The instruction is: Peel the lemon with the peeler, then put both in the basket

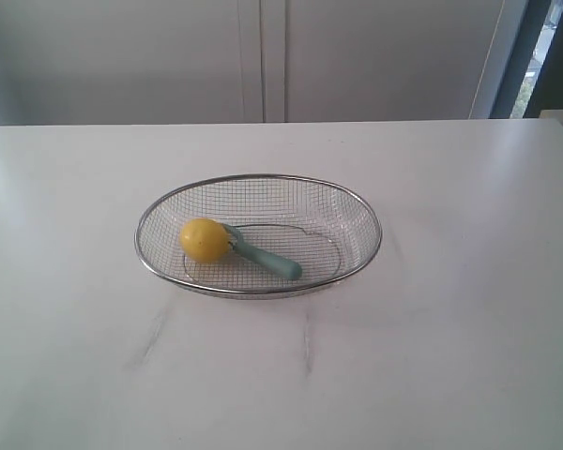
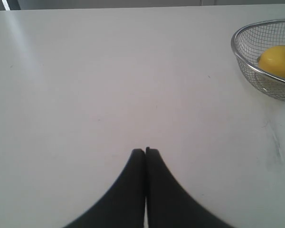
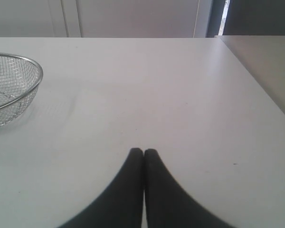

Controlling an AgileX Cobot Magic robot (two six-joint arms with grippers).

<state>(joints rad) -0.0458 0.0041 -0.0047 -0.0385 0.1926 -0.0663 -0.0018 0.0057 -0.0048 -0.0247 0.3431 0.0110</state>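
Already lemon [image 1: 205,240] and peeler [image 1: 267,259] lie touching inside basket [image 1: 352,198]

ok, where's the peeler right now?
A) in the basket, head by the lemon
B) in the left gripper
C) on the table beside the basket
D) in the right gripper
A: the peeler lies inside the basket, its head right by the lemon.

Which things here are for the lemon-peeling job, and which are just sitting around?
For the job:
lemon
peeler
basket, with both lying in it

Just sitting around:
white table
cupboard doors behind it
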